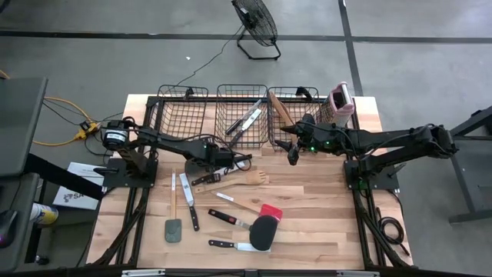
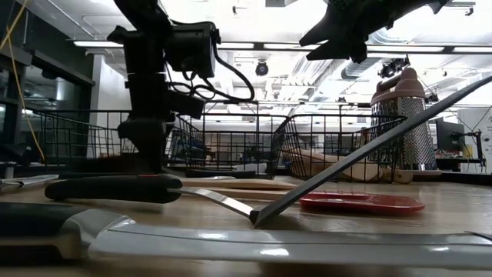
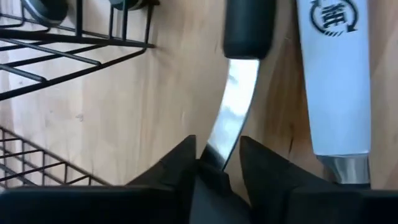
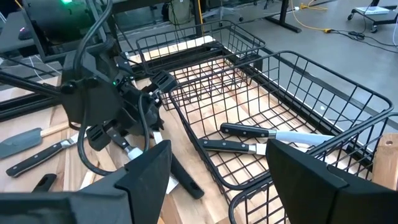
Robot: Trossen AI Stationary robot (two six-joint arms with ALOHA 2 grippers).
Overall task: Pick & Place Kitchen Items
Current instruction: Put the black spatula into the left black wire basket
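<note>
Knives, wooden spoons and spatulas lie scattered on the wooden table [image 1: 323, 223]. My left gripper [image 1: 217, 171] is low over the table just in front of the middle basket, closing on a black-handled steel knife [image 3: 231, 106] that lies flat on the wood. A white-bladed knife [image 3: 336, 81] lies beside it. My right gripper [image 1: 293, 158] hangs open in the air at the front edge of the right basket [image 1: 292, 115] and touches nothing. Its fingers [image 4: 143, 180] frame the middle basket [image 4: 261, 124], which holds two black-handled knives [image 4: 249, 147]. My left gripper has the knife's steel blade near its tip [image 3: 216, 152] between its two fingers [image 3: 177, 168], coming from above and pointing down. The black handle [image 3: 247, 28] points away from the fingers. The knife looks to lie flat on the table.
Three black wire baskets stand along the far edge: the left one [image 1: 181, 115], the middle one [image 1: 247, 119] with knives, the right one with wooden utensils [image 1: 278, 111]. The pink grater [image 1: 340, 100] stands beside them. A grey spatula [image 1: 174, 228], red spatula [image 1: 269, 211] and black spatula [image 1: 263, 233] lie nearer.
</note>
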